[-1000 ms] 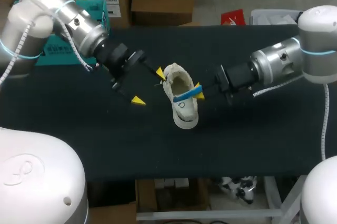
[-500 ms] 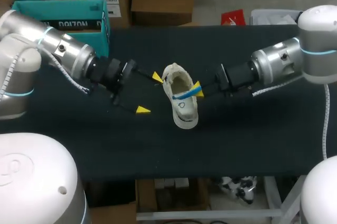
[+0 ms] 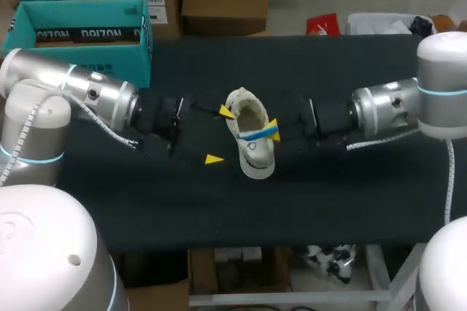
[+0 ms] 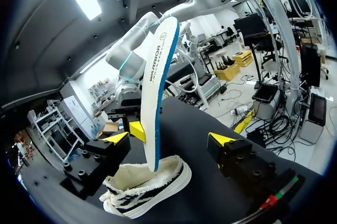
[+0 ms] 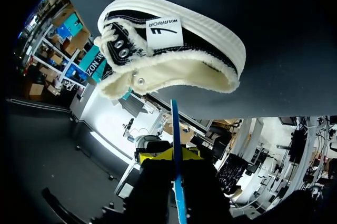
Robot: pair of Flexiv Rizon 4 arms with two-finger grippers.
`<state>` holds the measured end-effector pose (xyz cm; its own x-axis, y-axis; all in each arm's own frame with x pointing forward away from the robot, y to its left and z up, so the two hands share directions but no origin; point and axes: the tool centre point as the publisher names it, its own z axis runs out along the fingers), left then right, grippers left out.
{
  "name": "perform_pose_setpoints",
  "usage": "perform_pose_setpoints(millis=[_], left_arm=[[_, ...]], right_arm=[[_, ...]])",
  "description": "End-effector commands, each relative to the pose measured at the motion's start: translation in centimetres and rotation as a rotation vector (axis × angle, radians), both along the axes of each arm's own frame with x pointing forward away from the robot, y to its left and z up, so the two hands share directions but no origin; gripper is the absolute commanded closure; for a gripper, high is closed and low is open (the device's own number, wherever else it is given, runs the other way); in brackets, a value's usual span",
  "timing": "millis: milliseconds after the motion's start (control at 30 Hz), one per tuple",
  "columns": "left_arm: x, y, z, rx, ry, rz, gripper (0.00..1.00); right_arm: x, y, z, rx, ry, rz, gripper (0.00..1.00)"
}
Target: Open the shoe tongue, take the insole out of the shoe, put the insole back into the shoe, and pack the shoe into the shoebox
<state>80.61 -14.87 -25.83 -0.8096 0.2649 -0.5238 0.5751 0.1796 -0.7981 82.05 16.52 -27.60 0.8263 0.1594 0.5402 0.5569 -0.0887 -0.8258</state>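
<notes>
A white low shoe [image 3: 253, 152] with black sides lies on the black table [image 3: 350, 194], its opening facing up. My right gripper [image 3: 274, 130] is shut on a white insole with a blue edge [image 3: 257, 134] and holds it on edge over the shoe's opening. In the left wrist view the insole [image 4: 156, 77] stands upright with its lower end at the opening of the shoe [image 4: 150, 188]. My left gripper [image 3: 220, 135] is open just left of the shoe, touching nothing. The right wrist view shows the insole's blue edge [image 5: 176, 129] between the right gripper [image 5: 172, 156] fingers, ahead of them the shoe [image 5: 174, 50].
A teal shoebox [image 3: 80, 30], open at the top, stands at the back left of the table behind my left arm. Bare table lies in front of the shoe and to its right.
My left arm has dropped low and turned its open gripper, uncovering the teal box. The right arm, the insole and the shoe have hardly moved.
</notes>
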Motion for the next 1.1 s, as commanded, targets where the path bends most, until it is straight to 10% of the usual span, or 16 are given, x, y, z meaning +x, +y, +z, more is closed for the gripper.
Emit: perform_pose_setpoints(millis=[33, 333, 767, 867, 1100], left_arm=[[0.2, -1.1, -0.7, -0.052, -0.027, 0.055, 0.04], [1.0, -2.1, -1.1, -0.058, -0.043, 0.047, 0.53], [2.5, -3.2, -2.1, -0.048, -0.056, 0.060, 0.62], [2.8, -3.3, -2.3, -0.048, -0.053, 0.061, 1.00], [2.8, -3.4, -2.7, -0.039, -0.055, 0.053, 1.00]], right_arm=[[-0.1, 0.3, -0.5, 0.007, -0.004, -0.021, 1.00], [0.0, 0.4, -1.0, 0.022, -0.035, -0.055, 1.00], [0.4, 0.9, -1.4, 0.039, -0.032, -0.047, 1.00], [0.4, 0.9, -1.4, 0.041, -0.034, -0.045, 1.00], [0.5, 1.0, -1.4, 0.044, -0.036, -0.045, 1.00]])
